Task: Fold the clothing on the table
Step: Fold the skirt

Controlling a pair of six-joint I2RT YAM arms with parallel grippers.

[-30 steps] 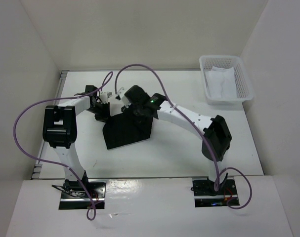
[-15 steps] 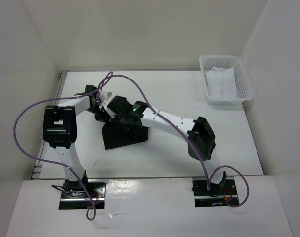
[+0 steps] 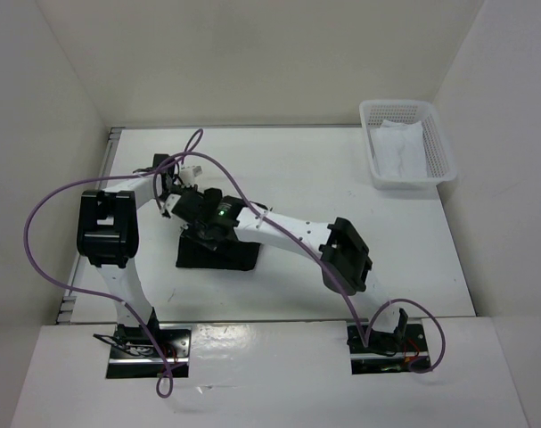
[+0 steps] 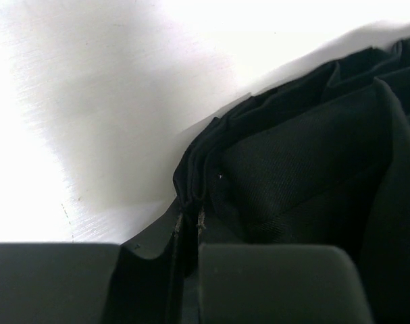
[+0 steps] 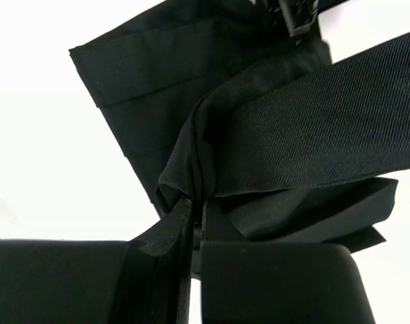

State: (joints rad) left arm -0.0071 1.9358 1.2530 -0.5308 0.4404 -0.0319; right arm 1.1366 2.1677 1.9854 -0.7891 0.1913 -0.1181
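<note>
black clothing (image 3: pixel 217 258) bunched left of centre, left gripper (image 4: pixel 189 224) pinching a fold, right gripper (image 5: pixel 195 213) too (both clamped tight)

The black clothing (image 3: pixel 227 259) lies as a low, wide bundle on the left half of the white counter (image 3: pixel 359 223), midway between near and far. Its flat lower layer shows pleat-like ribs; a finely ribbed band drapes across above, edges gathered tight.

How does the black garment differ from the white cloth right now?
The black garment lies bunched on the table; the white cloth sits in the basket. The left gripper and right gripper pinch the garment; nothing touches the cloth. Both are soft fabric.
</note>
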